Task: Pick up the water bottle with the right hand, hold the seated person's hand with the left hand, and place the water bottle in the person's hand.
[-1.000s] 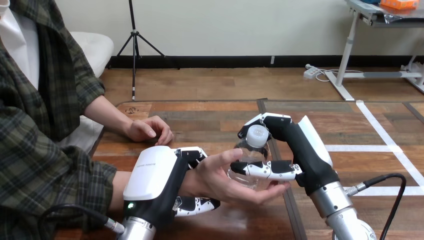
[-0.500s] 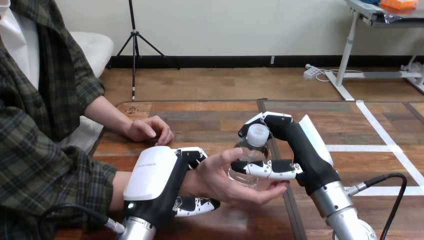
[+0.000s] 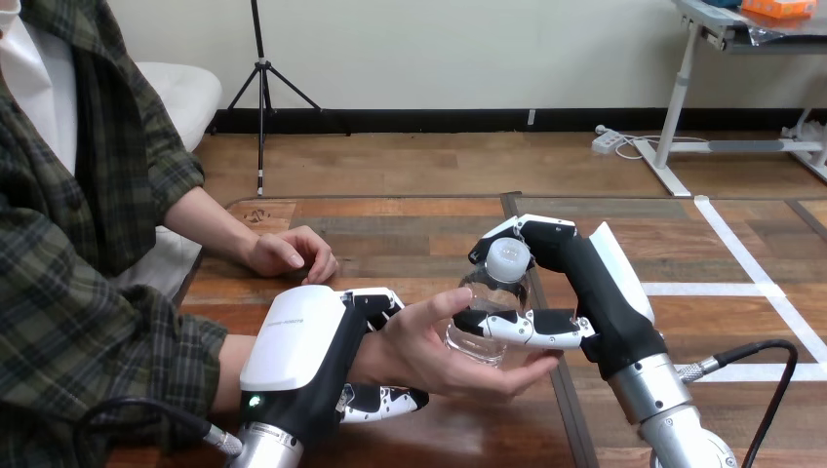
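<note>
left hand (image 3: 293, 341): closest in, by the surface's (image 3: 410, 234) near edge, left of middle. Fingers and thumb are wrapped round the person's wrist (image 3: 366, 359), propping it up.

person's hand (image 3: 429, 351): just past that, palm up and open, fingertips pointing toward the right edge. The thumb touches the bottle's side, and the fingers aren't curled round anything yet.

water bottle (image 3: 491, 295): clear with a white cap (image 3: 507, 259), roughly upright. As far as I can tell its bottom sits on the open palm, about mid-surface, nearer the near edge than the far one.

right hand (image 3: 585, 283): comes in from the right and is clamped on the bottle. Fingers cross its body and one more arcs up beside the cap.

other hand (image 3: 290, 253): the person's second hand rests flat on the surface near the left edge, further back and well apart from the handover.

what could go wrong: if the robot lets go before the palm closes, I'd guess the bottle tips off toward the near edge. Its fingers also lie right over the person's fingertips, so pulling out could drag the bottle along.

room to move: the right half is bare apart from white tape lines (image 3: 741, 258), so backing out that way looks easy. The far edge is open too, but the left is crowded.
</note>
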